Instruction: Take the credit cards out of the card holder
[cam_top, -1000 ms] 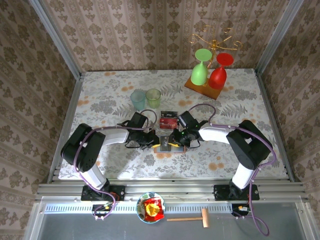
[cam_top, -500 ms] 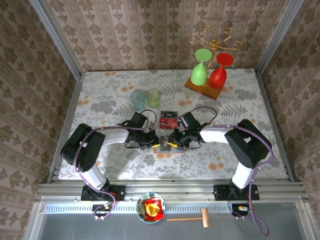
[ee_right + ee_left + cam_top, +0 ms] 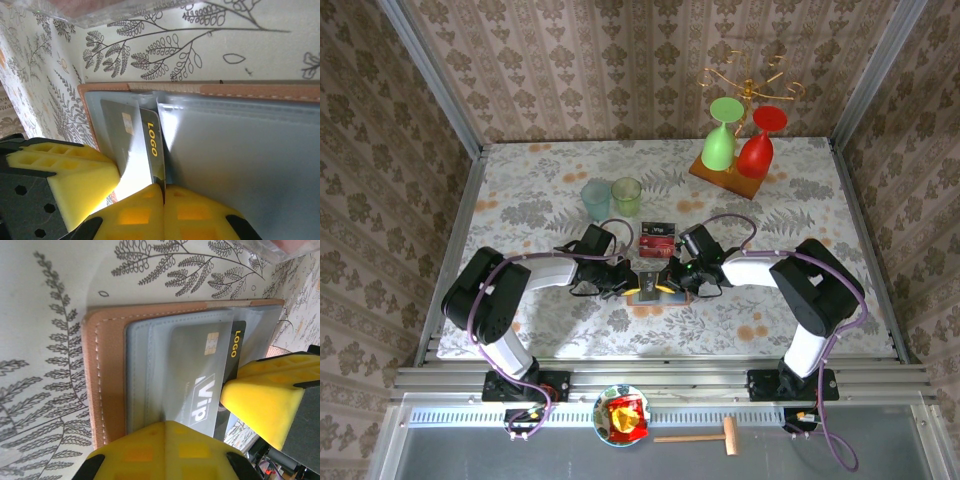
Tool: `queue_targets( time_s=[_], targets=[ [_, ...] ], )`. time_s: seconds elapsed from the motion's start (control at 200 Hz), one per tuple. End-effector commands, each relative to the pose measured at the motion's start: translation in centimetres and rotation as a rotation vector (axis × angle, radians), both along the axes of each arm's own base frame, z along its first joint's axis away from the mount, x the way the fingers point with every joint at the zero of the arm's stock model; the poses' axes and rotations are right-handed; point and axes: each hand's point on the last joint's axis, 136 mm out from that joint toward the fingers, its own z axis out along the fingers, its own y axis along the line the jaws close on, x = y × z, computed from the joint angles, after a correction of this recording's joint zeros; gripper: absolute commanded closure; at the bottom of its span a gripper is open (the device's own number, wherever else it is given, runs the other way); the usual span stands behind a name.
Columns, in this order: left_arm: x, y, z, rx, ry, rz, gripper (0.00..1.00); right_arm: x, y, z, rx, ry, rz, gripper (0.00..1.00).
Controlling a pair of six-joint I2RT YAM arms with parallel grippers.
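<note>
Two loose cards (image 3: 658,229) | one card (image 3: 152,145) in right jaws | one holder (image 3: 107,385) | left jaws closed

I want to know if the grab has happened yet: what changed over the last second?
The right gripper edged left over the card holder and closed its jaws on the protruding edge of the dark card. The left gripper stayed shut against the card holder. The card holder and the cards already out on the table did not move.
</note>
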Motion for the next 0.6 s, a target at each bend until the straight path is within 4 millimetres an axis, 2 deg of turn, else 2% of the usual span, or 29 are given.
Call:
queue_targets(
  time_s=[0.0, 0.595],
  targets=[
    [-0.8, 0.5, -0.5, 0.022, 0.033, -0.006, 0.98, -0.6, -0.9, -0.4, -0.021, 0.017, -0.014, 0.96],
    [-1.0, 0.8, -0.3, 0.028, 0.030, 0.004, 0.98, -0.6, -3.8, 0.5, -0.124, -0.016, -0.006, 0.99]
  ],
)
